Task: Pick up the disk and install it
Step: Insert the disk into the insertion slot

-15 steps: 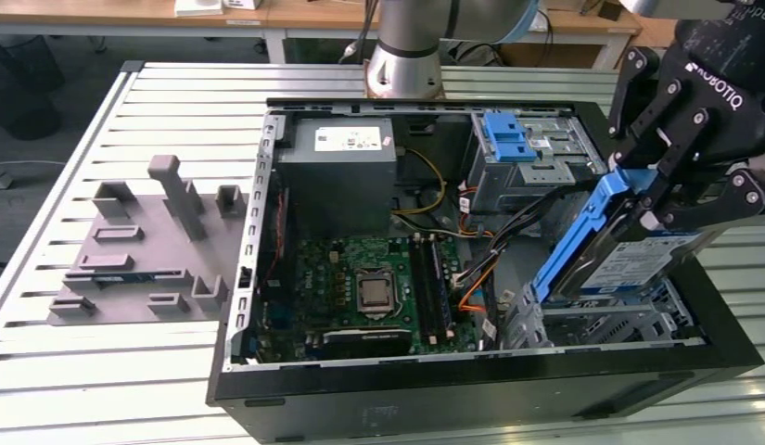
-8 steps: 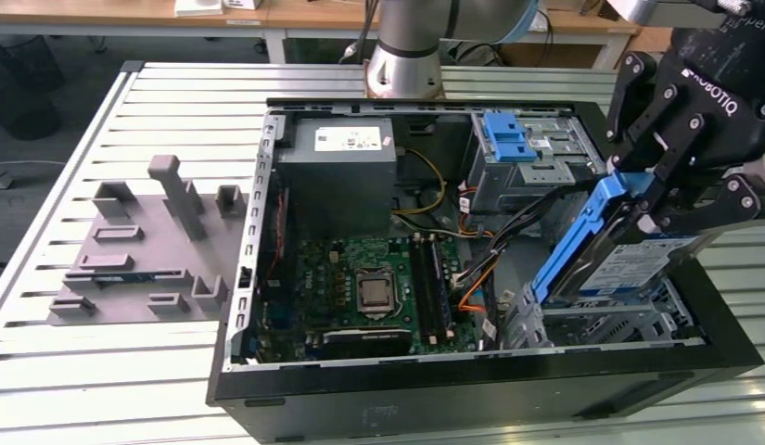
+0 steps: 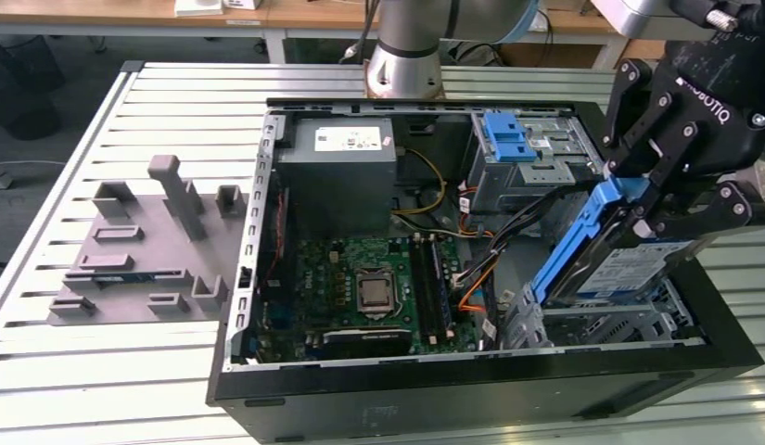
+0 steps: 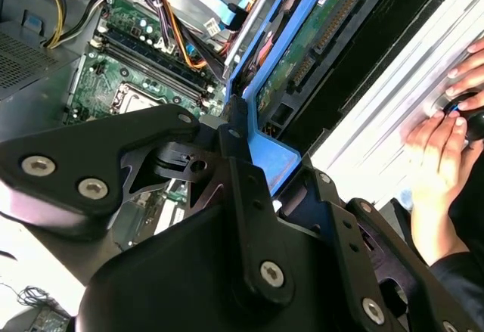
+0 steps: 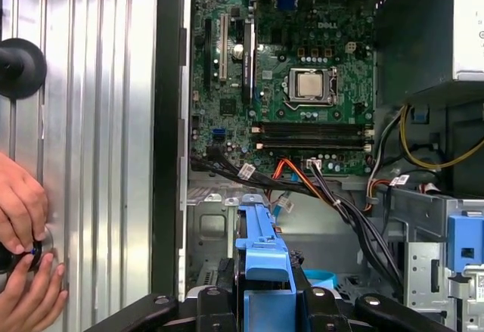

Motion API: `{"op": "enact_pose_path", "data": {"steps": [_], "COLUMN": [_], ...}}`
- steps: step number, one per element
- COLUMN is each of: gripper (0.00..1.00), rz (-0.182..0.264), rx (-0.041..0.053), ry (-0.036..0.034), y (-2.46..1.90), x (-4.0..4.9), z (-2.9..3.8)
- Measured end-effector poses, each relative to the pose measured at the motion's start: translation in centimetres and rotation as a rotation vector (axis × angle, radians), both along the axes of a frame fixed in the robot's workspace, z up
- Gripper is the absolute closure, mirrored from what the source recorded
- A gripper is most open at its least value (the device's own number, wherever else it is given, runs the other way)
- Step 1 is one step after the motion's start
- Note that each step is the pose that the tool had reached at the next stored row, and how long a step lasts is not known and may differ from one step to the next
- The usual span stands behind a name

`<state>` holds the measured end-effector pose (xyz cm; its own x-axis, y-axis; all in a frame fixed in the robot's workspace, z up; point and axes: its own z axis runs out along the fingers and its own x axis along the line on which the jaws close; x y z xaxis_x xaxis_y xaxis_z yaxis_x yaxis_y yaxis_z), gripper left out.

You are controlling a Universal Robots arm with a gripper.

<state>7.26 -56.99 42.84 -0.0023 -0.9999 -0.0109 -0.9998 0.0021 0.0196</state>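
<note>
Your slatted aluminium table is carrying the open black computer case, which is lying on its side so that its inside faces up. Sitting inside it are the grey boxy power supply, the green motherboard and, at the exterior view's right, a bare metal drive cage. Your black gripper is pinching the silver-grey disk with blue side rails, tilting it just above that cage, probably to feed its lower edge in. A person's hand is touching something small on the table beside the case.
</note>
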Motion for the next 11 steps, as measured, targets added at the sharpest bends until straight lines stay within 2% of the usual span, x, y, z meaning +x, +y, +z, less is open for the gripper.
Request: {"op": "enact_pose_path", "data": {"steps": [11], "gripper": [0.64], "rz": [0.000], "rx": [0.0000], "ry": [0.0000], "y": [0.00], "x": [0.03], "z": [-0.72]}}
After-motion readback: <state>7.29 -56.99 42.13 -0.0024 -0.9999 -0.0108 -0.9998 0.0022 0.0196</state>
